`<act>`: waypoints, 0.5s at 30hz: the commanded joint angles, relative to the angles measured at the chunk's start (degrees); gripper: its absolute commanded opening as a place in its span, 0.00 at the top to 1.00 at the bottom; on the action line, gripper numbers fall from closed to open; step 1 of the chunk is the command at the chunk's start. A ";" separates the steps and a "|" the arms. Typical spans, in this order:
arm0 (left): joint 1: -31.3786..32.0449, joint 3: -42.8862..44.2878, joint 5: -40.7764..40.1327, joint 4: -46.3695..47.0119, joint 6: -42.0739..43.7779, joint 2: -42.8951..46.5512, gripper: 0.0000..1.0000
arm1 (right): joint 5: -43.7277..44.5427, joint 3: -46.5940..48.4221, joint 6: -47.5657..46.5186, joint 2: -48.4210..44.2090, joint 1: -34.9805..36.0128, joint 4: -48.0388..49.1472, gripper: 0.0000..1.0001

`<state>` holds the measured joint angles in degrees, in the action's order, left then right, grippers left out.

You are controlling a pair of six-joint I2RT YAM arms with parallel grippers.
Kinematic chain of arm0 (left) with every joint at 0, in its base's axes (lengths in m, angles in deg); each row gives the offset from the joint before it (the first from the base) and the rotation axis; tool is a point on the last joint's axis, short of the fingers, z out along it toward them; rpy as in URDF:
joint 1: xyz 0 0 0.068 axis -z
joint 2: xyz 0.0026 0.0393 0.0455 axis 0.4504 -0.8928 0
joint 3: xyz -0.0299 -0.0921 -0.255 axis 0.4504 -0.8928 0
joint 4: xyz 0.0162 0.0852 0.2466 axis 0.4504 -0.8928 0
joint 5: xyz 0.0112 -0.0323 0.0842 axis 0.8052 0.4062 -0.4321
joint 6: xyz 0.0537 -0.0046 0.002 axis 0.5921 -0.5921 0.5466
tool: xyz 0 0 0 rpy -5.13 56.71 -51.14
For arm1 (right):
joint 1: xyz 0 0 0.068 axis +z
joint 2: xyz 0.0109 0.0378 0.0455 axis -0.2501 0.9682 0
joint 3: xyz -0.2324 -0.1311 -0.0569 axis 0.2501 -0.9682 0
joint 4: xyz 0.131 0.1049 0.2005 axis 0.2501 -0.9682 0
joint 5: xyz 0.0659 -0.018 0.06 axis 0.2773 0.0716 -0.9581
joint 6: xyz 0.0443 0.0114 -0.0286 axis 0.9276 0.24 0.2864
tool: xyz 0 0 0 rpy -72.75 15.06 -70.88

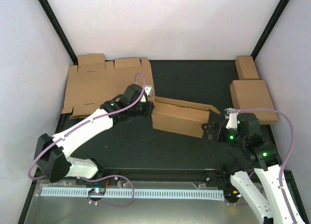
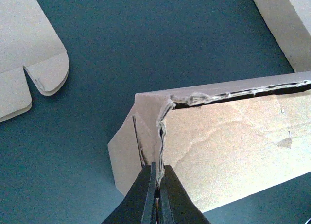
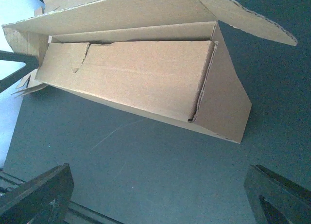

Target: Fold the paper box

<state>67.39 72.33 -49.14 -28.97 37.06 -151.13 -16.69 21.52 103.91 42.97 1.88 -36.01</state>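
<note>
The paper box (image 1: 182, 117) stands partly folded in the middle of the black mat, a long brown trough with raised walls and a flap sticking out at its right end. My left gripper (image 1: 148, 109) is shut on the upright cardboard edge at the box's left end; the wrist view shows the fingers (image 2: 159, 168) pinching the layered edge of the box (image 2: 233, 136). My right gripper (image 1: 210, 130) is open and empty just off the box's right end. In the right wrist view the gripper (image 3: 158, 185) frames bare mat, with the box (image 3: 136, 73) ahead of it.
A flat die-cut cardboard sheet (image 1: 104, 85) with rounded tabs lies at the back left, also in the left wrist view (image 2: 24, 49). A folded squarish box (image 1: 252, 100) and a smaller oblong box (image 1: 247, 67) sit at the right. A white slotted rail (image 1: 131, 192) runs along the near edge.
</note>
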 commanded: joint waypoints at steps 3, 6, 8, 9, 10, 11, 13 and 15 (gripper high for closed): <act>1.02 0.15 -2.39 -10.15 0.87 -0.78 0.98 | 0.17 0.34 -1.89 0.07 -0.01 0.91 0.00; 1.13 0.59 -2.50 -10.32 0.96 -1.00 0.99 | 1.05 1.85 -2.75 0.67 0.00 0.50 0.00; 1.21 0.71 -2.50 -10.33 0.98 -1.22 0.98 | 1.75 3.37 -3.84 1.13 0.01 0.06 0.00; 1.31 0.75 -2.48 -10.36 0.98 -1.32 0.98 | 2.34 4.33 -4.46 1.28 -0.01 -0.25 0.00; 1.37 0.76 -2.50 -10.25 0.97 -1.40 0.98 | 2.97 5.31 -5.03 1.59 -0.01 -0.36 0.00; 1.45 0.78 -2.42 -10.28 0.96 -1.49 0.99 | 3.39 6.40 -5.76 1.92 -0.02 -0.37 0.00; 1.56 0.80 -2.46 -10.17 0.88 -1.57 0.98 | 2.72 8.87 -7.33 3.12 -0.01 -0.22 0.00; 1.65 0.80 -2.43 -10.04 0.84 -1.72 0.99 | 0.64 11.59 -8.92 4.73 -0.01 0.03 0.00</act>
<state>68.44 73.36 -50.97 -30.98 37.22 -151.15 -15.09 28.14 99.01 45.76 1.88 -36.89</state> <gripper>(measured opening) 0.021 0.996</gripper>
